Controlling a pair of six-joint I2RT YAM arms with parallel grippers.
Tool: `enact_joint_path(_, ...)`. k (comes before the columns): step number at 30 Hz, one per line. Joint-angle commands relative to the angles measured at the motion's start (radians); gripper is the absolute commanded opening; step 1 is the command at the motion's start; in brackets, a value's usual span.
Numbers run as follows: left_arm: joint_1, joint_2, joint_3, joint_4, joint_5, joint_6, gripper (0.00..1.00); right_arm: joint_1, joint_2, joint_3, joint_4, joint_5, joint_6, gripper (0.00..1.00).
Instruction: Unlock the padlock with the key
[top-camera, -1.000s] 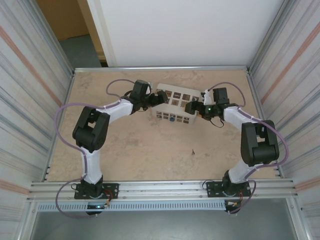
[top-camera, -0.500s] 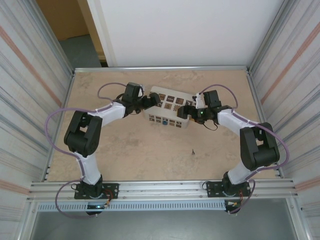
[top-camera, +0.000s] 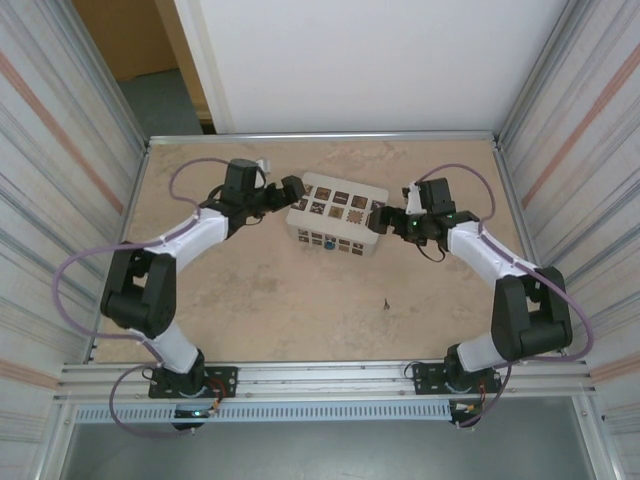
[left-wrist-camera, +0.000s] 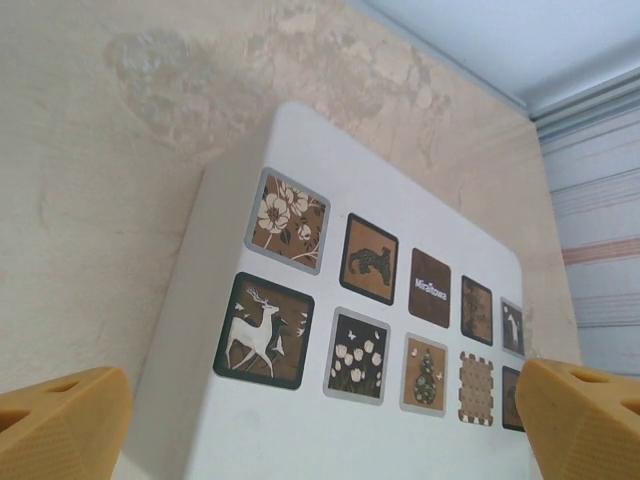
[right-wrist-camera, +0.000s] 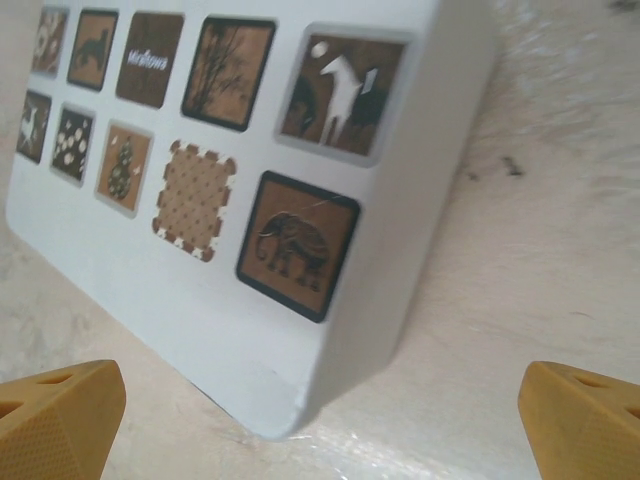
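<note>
Top view: left gripper and right gripper, both wide open, one by each end of the white box.
The tiny blue padlock is on the box's near side.

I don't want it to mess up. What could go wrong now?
The left fingers and right fingers are open at each end of the white box; a lopsided push could slide or tip it. The tiny blue padlock on the box's near side could get bumped or hidden.
</note>
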Motion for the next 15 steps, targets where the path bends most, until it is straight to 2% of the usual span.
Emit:
enact_joint_path(1,0.007,-0.104,-0.048,-0.04,-0.039,0.062,0.99,-0.014,-0.072,-0.017,-0.106,0.068,-0.006,0.99)
enact_joint_path(7,0.008,-0.269,-0.151,-0.08,-0.039,0.099,0.99,-0.015,-0.177,-0.034,-0.24,0.098,-0.017,0.99)
enact_joint_path(15,-0.012,-0.494,-0.333,-0.104,-0.022,0.076,0.99,0.002,-0.312,-0.06,-0.459,0.123,-0.009,0.98)
